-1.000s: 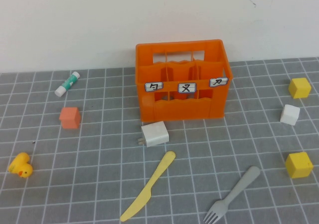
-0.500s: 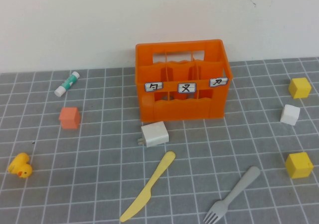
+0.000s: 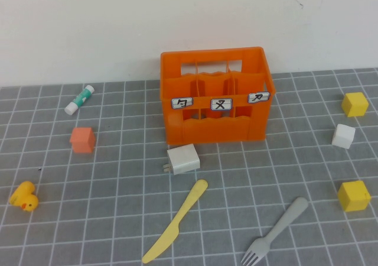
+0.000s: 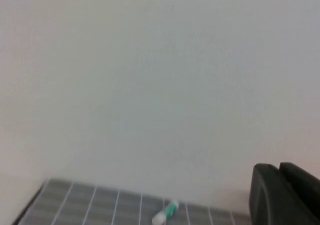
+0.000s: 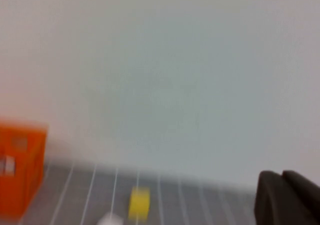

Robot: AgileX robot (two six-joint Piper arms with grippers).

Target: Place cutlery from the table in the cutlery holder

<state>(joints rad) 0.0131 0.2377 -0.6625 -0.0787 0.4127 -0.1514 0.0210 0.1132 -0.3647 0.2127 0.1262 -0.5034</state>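
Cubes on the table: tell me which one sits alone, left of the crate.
The orange cube, left of the crate; both yellow cubes and the white cube sit right.

cutlery holder (image 3: 215,94): glossy orange plastic | knife (image 3: 175,221), fork (image 3: 276,230): smooth plastic | worktop (image 3: 118,183): matt grey

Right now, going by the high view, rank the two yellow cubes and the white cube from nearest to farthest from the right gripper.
Right gripper and left gripper sit on the near side, outside that view.
1. Front yellow cube, right side.
2. White cube, right, mid-depth.
3. Back yellow cube, right, towards the wall.
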